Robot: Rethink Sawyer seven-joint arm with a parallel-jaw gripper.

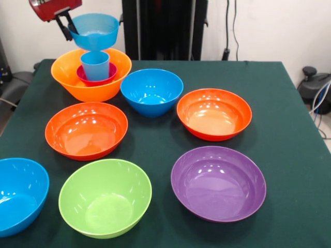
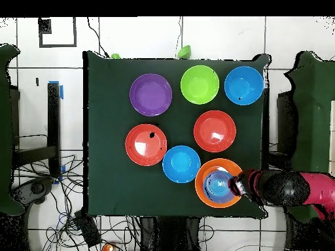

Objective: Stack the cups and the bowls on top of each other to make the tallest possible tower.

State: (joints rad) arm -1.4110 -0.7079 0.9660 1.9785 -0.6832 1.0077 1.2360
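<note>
At the table's far left corner stands the tower: a large yellow-orange bowl [image 1: 88,85] holds a small magenta bowl [image 1: 106,77], and a light-blue cup [image 1: 95,64] stands upright in that. A small pale-blue bowl [image 1: 95,31] hangs right over the cup, its base level with the cup's rim; I cannot tell whether they touch. My gripper [image 1: 67,32] is shut on this bowl's left rim. In the overhead view the gripper [image 2: 237,185] reaches in from the right over the yellow-orange bowl [image 2: 204,194], and the pale-blue bowl [image 2: 216,183] hides the cup.
Loose bowls are spread over the green cloth: blue [image 1: 151,92], red-orange [image 1: 214,113], a second red-orange [image 1: 86,130], purple [image 1: 218,182], lime green [image 1: 105,197], and another blue [image 1: 18,195] cut off by the left edge. The tower stands close to the table's corner.
</note>
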